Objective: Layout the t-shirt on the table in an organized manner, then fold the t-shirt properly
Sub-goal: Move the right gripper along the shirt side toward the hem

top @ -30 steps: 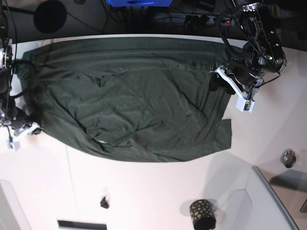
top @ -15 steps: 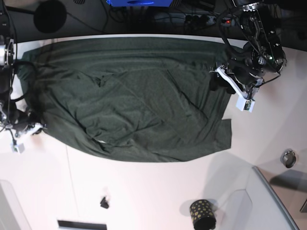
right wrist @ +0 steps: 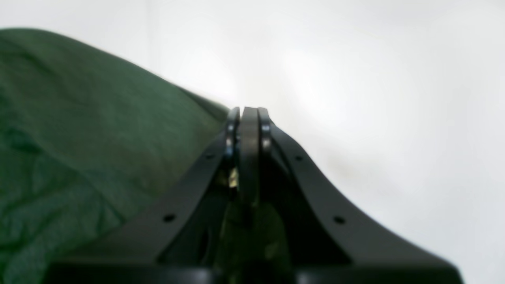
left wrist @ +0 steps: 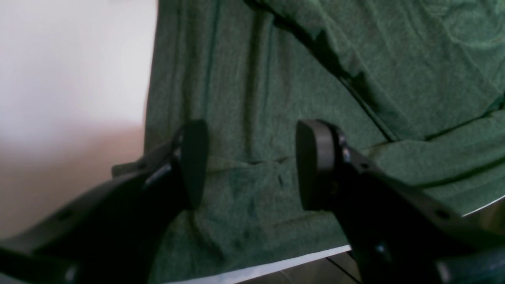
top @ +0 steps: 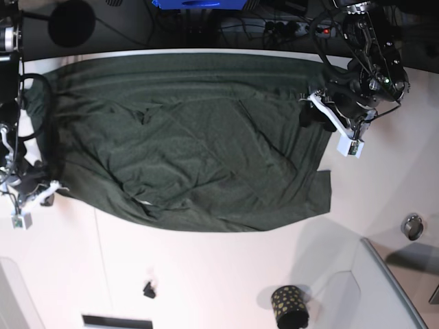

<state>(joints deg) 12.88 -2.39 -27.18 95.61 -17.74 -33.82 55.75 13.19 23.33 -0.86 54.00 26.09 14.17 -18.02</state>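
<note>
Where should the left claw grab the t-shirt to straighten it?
Grip the t-shirt at its side edge, where cloth meets bare table. The left claw is open, both tips over the fabric just inside that border. Probably come straight down and pinch the hem there: the edge lies flat and single-layered, with ridged folds running alongside that an outward pull could smooth.

A large plain dark green jersey t-shirt (top: pixel 185 140) lies spread out, creased and rumpled, across the far half of the big smooth white tabletop (top: pixel 206 274), its top edge along the table's far rim.
</note>
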